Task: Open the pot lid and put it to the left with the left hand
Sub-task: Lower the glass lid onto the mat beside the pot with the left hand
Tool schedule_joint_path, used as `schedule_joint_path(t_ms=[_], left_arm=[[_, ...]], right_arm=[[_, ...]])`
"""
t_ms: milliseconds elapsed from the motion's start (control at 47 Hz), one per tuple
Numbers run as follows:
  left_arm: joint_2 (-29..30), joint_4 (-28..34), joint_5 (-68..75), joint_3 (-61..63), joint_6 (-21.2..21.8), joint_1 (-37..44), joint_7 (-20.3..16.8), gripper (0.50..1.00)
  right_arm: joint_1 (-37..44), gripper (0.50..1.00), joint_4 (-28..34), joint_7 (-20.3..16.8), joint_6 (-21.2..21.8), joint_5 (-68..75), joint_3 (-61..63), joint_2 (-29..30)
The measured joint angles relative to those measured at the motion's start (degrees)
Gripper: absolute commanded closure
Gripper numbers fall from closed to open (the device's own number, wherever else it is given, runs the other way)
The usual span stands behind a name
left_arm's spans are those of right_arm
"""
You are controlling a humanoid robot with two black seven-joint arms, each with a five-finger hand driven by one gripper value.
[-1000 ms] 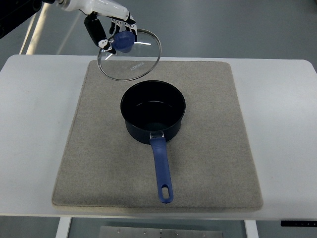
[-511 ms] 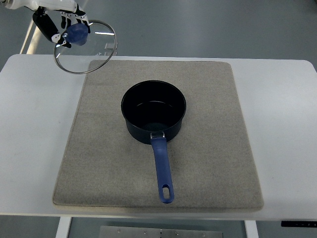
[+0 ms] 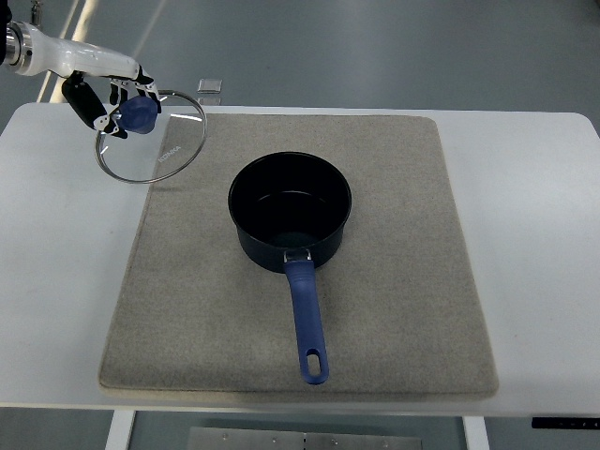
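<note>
My left hand [image 3: 108,105] is clenched around the blue knob [image 3: 139,116] of the glass lid [image 3: 153,137], which hangs tilted over the far left edge of the grey mat [image 3: 394,281], partly above the bare white tabletop [image 3: 56,234]. I can't tell whether its lower rim touches down yet. The dark pot [image 3: 290,211] sits uncovered mid-mat, its blue handle [image 3: 307,319] pointing toward me, well apart from the lid. I judge the lifting done; what's left is setting the lid flat on the left and letting go. My right arm is out of view.
</note>
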Motion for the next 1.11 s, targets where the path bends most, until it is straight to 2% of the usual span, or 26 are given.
schedule_joint_path(t_ms=[255, 468, 1106], left_arm=[[-0.66, 0.04, 0.17, 0.1, 0.57, 3.14, 0.0, 1.0], [-3.53, 0.28, 0.83, 0.11, 2.59, 5.45, -0.01, 1.0], [-8.16, 1.85, 2.03, 0.1, 2.89, 6.14, 0.0, 1.0]], right_arm=[[0.03, 0.585, 0.0, 0.0, 0.0, 0.0, -0.02, 0.0], [0.0, 0.585, -0.01, 0.0, 0.0, 0.0, 0.01, 0.0], [0.02, 0.585, 0.0, 0.01, 0.0, 0.0, 0.01, 0.0]])
